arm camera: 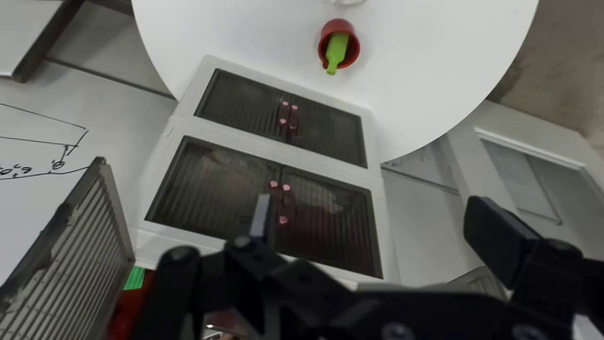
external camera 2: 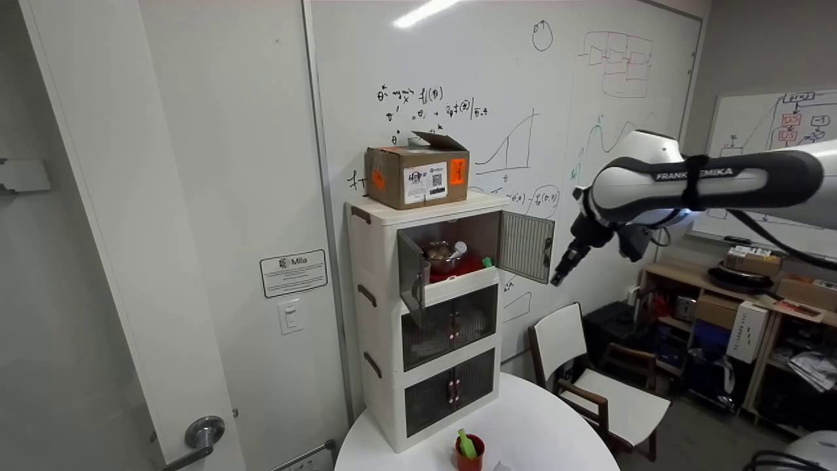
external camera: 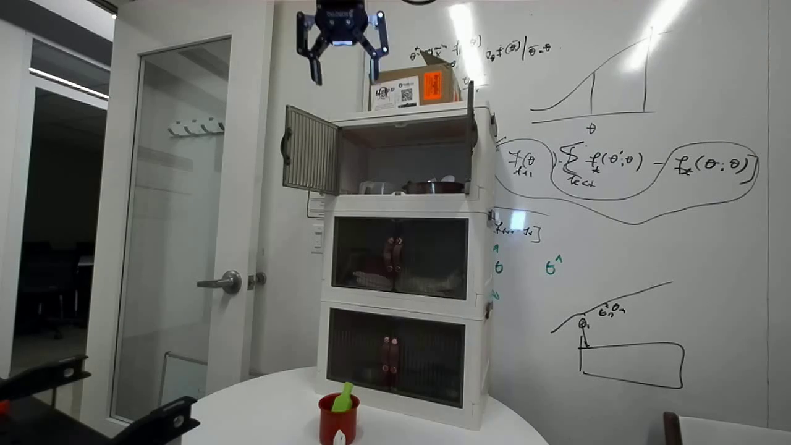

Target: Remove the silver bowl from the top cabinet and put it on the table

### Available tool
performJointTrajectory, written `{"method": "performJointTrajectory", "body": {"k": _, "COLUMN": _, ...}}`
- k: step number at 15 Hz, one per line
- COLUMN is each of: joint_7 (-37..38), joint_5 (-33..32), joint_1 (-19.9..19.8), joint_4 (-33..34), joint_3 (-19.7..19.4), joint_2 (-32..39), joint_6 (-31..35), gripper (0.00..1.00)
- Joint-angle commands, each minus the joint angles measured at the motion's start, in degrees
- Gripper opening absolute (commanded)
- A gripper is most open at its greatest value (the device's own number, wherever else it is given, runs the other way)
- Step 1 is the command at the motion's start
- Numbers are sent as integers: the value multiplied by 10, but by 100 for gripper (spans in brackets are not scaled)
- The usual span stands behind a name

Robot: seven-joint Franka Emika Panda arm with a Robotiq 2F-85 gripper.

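Observation:
The top cabinet point(external camera: 486, 161) point(external camera 2: 458, 282) stands with both grey doors swung open. The silver bowl point(external camera 2: 443, 264) sits inside it, holding brown items and a white utensil, above something red. In an exterior view a dark low rim point(external camera: 432, 187) shows at that spot; I cannot tell whether it is the bowl. My gripper point(external camera: 346, 74) point(external camera 2: 557, 280) point(arm camera: 375, 226) is open and empty, in front of the cabinet and apart from it, pointing down. The white round table point(external camera: 266, 408) point(external camera 2: 556, 432) point(arm camera: 439, 71) is below.
The open doors point(external camera: 311, 150) point(external camera 2: 526, 245) point(arm camera: 71, 264) jut out. A cardboard box point(external camera: 414, 83) point(external camera 2: 418, 173) sits on top. A clear container point(external camera: 376, 187) is inside the top cabinet. A red cup point(external camera: 338, 426) point(external camera 2: 469, 461) point(arm camera: 325, 40) with a green object stands on the table. A chair point(external camera 2: 608, 399) is beside it.

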Motion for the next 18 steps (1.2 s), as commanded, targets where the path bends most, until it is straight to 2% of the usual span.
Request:
{"method": "performJointTrajectory", "body": {"k": 1, "joint_7": 74, "joint_5": 43, "joint_1": 4, "joint_4": 90, "joint_3": 24, "joint_2": 139, "joint_6": 85, "gripper": 100}}
{"method": "performJointTrajectory", "body": {"k": 5, "joint_7": 166, "joint_5": 116, "joint_1": -2, "joint_4": 191, "joint_3": 45, "joint_2": 253, "joint_6": 113, "gripper": 100}}
{"method": "performJointTrajectory", "body": {"k": 10, "joint_7": 207, "joint_5": 223, "joint_1": -26, "joint_4": 299, "joint_3": 71, "joint_2": 362, "joint_6": 179, "gripper": 100}}
{"method": "performJointTrajectory", "body": {"k": 11, "joint_7": 193, "joint_5": 249, "joint_1": -31, "joint_4": 313, "joint_3": 79, "joint_2": 370, "joint_6": 184, "gripper": 100}}
{"method": "performJointTrajectory", "body": {"k": 12, "joint_7": 193, "joint_5": 208, "joint_1": -38, "joint_4": 261, "joint_3": 87, "joint_2": 334, "joint_6": 178, "gripper": 100}}
{"method": "performJointTrajectory", "body": {"k": 17, "joint_7": 192, "joint_5": 211, "joint_1": -50, "joint_4": 268, "joint_3": 99, "joint_2": 343, "joint_6": 179, "gripper": 100}}
{"method": "performJointTrajectory", "body": {"k": 18, "joint_7": 212, "joint_5": 190, "joint_1": -54, "joint_4": 240, "joint_3": 97, "joint_2": 321, "joint_6": 189, "gripper": 100}}
